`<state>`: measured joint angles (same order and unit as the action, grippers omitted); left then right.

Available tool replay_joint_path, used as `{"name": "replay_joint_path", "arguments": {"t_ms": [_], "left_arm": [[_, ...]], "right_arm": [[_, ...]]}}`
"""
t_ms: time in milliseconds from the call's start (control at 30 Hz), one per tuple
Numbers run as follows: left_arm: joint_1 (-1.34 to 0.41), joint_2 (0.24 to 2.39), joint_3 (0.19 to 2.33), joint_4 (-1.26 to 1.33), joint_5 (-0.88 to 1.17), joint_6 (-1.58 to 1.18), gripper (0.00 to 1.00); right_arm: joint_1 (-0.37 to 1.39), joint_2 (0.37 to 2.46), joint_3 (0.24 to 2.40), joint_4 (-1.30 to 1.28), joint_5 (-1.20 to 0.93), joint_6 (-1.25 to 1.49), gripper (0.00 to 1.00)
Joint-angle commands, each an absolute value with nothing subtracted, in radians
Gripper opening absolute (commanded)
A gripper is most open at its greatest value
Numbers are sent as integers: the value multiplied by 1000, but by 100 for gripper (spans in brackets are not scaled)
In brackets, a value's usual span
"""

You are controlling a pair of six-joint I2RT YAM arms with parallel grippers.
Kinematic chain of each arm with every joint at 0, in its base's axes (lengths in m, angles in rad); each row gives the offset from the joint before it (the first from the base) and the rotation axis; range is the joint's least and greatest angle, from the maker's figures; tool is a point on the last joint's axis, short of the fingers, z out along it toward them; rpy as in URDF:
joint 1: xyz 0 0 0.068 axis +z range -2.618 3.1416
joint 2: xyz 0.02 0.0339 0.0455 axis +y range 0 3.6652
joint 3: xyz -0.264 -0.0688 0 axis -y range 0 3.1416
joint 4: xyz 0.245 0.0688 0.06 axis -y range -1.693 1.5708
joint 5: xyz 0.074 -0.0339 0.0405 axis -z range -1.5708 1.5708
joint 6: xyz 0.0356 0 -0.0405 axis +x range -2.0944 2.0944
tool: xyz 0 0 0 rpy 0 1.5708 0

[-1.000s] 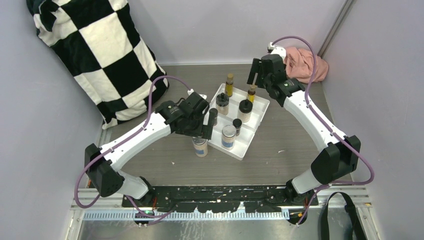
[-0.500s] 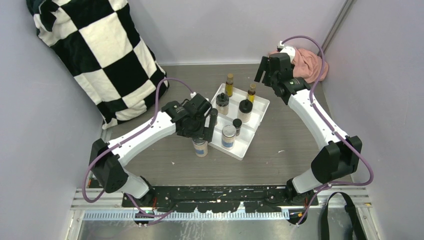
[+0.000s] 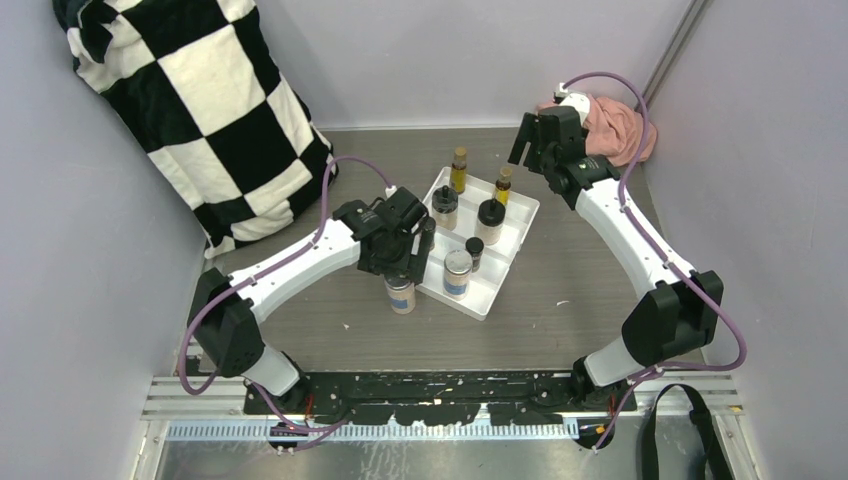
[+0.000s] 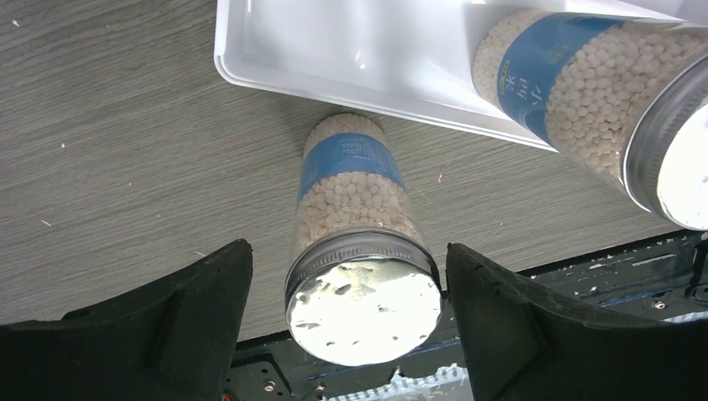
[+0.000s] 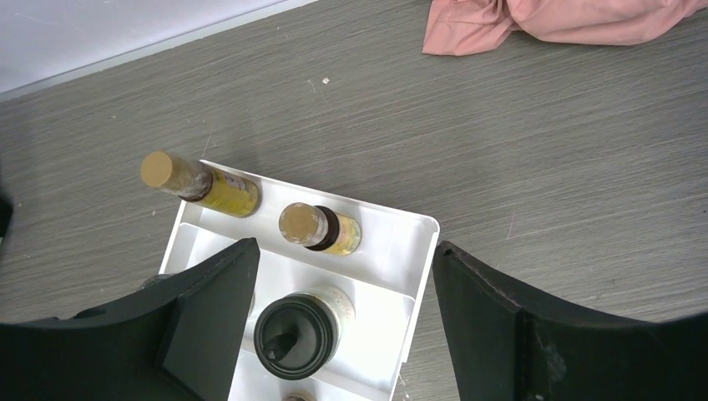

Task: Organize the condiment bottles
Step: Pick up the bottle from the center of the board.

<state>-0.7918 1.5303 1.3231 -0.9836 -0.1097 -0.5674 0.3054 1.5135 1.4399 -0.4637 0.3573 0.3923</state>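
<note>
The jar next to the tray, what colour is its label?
Blue. The jar shows best in the left wrist view.

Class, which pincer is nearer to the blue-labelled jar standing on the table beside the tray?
Left. The left pincer hangs above the blue-labelled jar, jaws open on either side of it; the right pincer hovers above the far end of the white tray, well away.

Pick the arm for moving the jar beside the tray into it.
Left. The left gripper is open around that jar, fingers on both sides. The right gripper hovers open above the far end of the tray, away from it.
</note>
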Motion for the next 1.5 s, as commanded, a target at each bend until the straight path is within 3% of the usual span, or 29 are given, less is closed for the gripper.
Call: {"name": "replay_joint_path", "arguments": {"t_ms": [0,433,667,1467], "left_arm": [[-787,1533,1352,-993,-132,-549,86],[-787,1516,1368,-1048,-142,-542,85],[-787,1513,1366,-1050,-136,-533,77],[-787,1491,1435,-1104,-186,-517,10]], "right_arm": [[299,1524,1443,-416,356,400,82],[299,1526,1435,-413,348,402,82],[298,1528,1434,-413,346,403,82],[298,1525,1438,-419,338,409,82]]}}
